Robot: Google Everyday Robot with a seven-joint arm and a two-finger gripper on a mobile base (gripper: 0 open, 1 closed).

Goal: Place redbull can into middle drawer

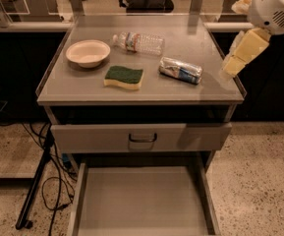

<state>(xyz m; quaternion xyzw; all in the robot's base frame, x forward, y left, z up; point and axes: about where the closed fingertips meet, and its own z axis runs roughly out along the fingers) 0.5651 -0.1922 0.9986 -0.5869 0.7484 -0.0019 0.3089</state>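
The middle drawer (141,200) stands pulled out at the bottom of the view. Its flat grey floor is bare, and its front end is cut off by the lower edge, so its front wall does not show. To its left, cables (50,181) trail over the speckled floor.

Above it is the closed drawer (97,137) with a loop handle (142,138). The dark gap above this drawer's front hides whatever lies behind it.

On the table top (205,90) the sponge (124,76) lies nearest, green side up. Just right of it, and apart from it, the redbull can (181,70) lies on its side. The can's long axis runs roughly left to right, with the left end a little farther back and the right end nearer. Which end is the top is hard to make out.

Right of the can, and not touching it, the gripper (232,65) hangs over the table's right edge, slanting down and to the left. It holds nothing that shows, and it is wide open. The white arm (274,6) above it is cut off at the top right corner.

Farther back sit a pale bowl (88,52) on the left and a clear bottle (139,42) lying on its side.
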